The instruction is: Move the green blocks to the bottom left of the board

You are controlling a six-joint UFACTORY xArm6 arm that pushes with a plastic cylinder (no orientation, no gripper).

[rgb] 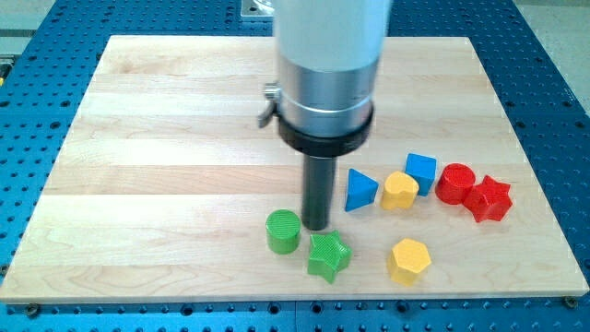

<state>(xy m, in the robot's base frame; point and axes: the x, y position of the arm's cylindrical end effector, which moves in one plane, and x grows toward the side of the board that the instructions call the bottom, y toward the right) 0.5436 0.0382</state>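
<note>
A: Two greens to shift, both near the front edge of the board [138,138]. Leftmost, the green cylinder [283,231]; just right of it and a touch nearer, the green star [329,255]. Close together, apparently not quite touching.

B: And my tip [316,227]?

A: Planted between them and slightly farther back: just right of the cylinder, just beyond the star. No jaws to open or shut, only a plain rod, gripping nothing. Contact with either block: hard to tell from here.

B: Why there?

A: Probably there for the star, to sweep it leftward along the near edge. Target corner lies well off to the left, so plenty of travel left; task judged barely begun.

B: Further right?

A: Blue triangle [360,189], then a yellow block [400,191] touching a blue cube [421,171] behind it. Nearer the front, a yellow hexagon [409,260]. Farthest right, a red cylinder [455,183] against a red star [489,198]. All well clear of the leftward path.

B: Risks?

A: Pushing off-centre and letting the star slip around the rod; leaving the cylinder behind, needing a second pass from its right side.
</note>
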